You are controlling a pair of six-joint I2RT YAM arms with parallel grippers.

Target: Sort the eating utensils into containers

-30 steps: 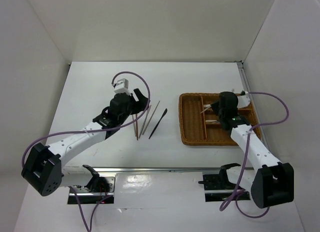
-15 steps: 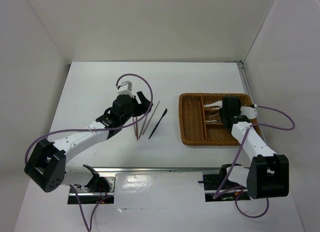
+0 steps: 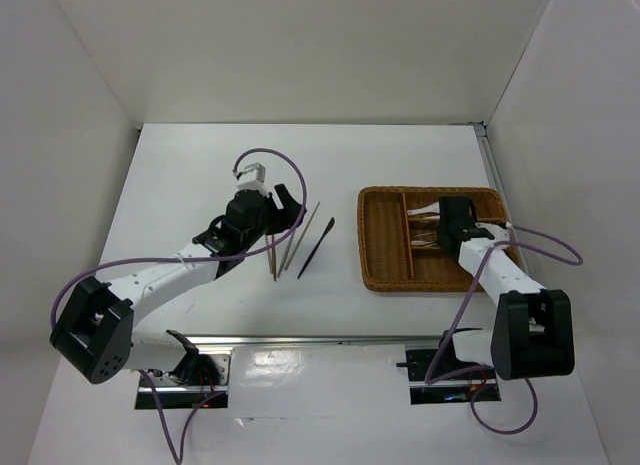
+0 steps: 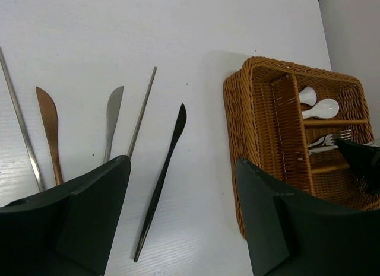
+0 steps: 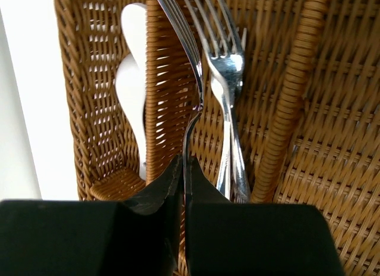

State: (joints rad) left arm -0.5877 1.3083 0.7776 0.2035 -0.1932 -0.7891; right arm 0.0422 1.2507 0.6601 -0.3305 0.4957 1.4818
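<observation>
Spoons (image 4: 320,107) and forks (image 5: 228,110) lie in the tray (image 4: 237,133); the right pincer (image 5: 184,172), shut, grips a fork (image 5: 191,127) there. Five slim pieces (image 4: 173,139) wait at its nine o'clock, under the gaping, empty left pincer (image 4: 183,168).

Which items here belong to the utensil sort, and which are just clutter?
Job: black knife, silver knife, copper knife, chopsticks on the table; tray holding spoons, forks; fork in right tool.
Not job: purple cable, metal rail.

- White table (image 3: 180,185), filling mid-frame in the top view.
- Wicker tray (image 3: 372,275), right of centre.
- Centre, loose: black utensil (image 3: 316,247), metal chopstick (image 4: 142,110), silver knife (image 4: 113,119), copper-coloured knife (image 4: 48,124), second chopstick (image 4: 18,116).
</observation>
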